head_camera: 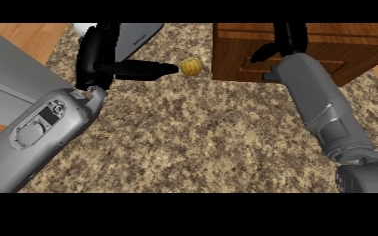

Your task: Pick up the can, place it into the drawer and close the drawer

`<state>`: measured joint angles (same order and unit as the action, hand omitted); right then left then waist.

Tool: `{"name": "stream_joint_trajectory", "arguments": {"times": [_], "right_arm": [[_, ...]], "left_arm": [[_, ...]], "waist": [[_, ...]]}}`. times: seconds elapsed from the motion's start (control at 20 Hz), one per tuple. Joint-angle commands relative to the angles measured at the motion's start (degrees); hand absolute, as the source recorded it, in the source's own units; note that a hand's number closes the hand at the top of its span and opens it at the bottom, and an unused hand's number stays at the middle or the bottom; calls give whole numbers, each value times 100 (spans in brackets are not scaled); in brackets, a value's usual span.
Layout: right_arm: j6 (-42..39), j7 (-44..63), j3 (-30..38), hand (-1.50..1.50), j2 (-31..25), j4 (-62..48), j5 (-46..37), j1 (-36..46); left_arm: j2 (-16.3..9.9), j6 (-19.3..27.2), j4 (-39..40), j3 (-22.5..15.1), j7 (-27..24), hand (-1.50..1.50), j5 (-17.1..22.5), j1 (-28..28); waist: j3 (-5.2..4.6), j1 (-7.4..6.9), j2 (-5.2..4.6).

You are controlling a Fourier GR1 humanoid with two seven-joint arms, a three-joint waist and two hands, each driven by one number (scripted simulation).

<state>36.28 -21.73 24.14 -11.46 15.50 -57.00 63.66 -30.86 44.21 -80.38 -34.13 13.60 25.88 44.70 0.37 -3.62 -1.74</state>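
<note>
No can shows in the head view. A brown wooden drawer unit (244,60) stands at the counter's back right; none of its inside shows. My right hand (289,40) lies over its front, fingers straight and running out past the top of the view, thumb spread to the left. Nothing shows in that hand. My left hand (96,55) rests open at the back left, fingers up, its thumb stretched right towards a small ribbed yellow object (191,67), with the tip touching or almost touching it.
A grey slab (140,34) lies behind the left hand. The speckled counter (199,130) fills the middle. Its left edge runs diagonally past my left forearm, with grey panels (22,75) and wooden floor (29,35) beyond.
</note>
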Motion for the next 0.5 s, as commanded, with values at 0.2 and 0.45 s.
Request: {"name": "stream_joint_trajectory", "arguments": {"times": [0.2, 0.45], "right_arm": [[-669, -321, 1139, -150, 599, 281, 1465, 664], [-867, -552, 1401, -150, 556, 236, 1820, 677]], "left_arm": [[-120, -58, -103, 195, -64, -150, 9, -304], [-300, -383, -74, 562, -123, -150, 130, -417]], "waist": [[-21, 26, 104], [-31, 88, 85]]}}
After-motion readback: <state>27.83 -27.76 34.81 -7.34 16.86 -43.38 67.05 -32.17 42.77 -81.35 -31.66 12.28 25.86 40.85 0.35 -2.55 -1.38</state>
